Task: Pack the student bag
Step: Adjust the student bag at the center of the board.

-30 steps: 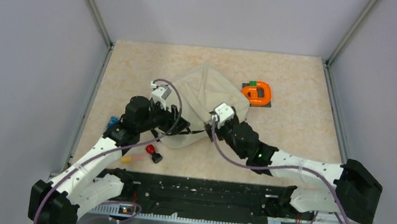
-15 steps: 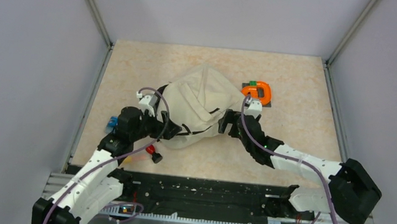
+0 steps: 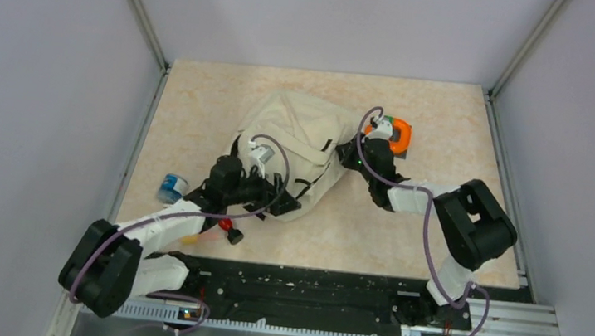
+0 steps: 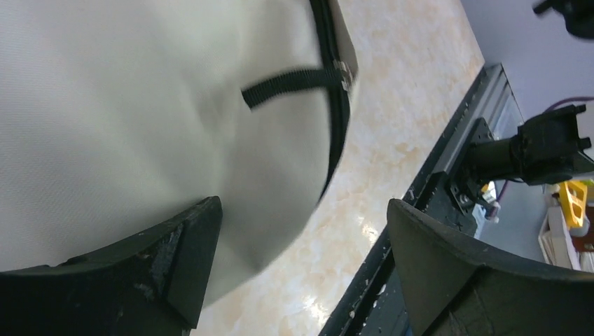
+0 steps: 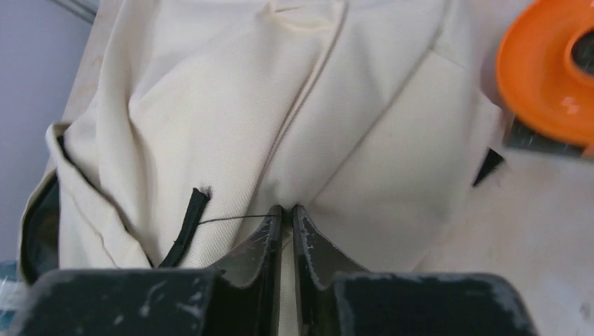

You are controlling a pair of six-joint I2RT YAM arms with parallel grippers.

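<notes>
From above, the student bag (image 3: 293,134) lies mid-table, toward the far side. My left gripper (image 3: 279,193) is at its near edge, my right gripper (image 3: 347,152) at its right edge.

Left wrist: my fingers stand wide apart, gripping nothing, the bag just beside one.

Right wrist: my fingers pinch a fold of the bag, near an orange ring (image 5: 543,70).

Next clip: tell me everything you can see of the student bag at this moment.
The student bag is a soft cream fabric backpack with black webbing straps and a black zipper line. It lies slumped and creased on the table, near the middle. The right gripper is shut on a fold of cloth at its right side. The left gripper stands open at its near edge. An orange ring lies just past its far right corner.
</notes>
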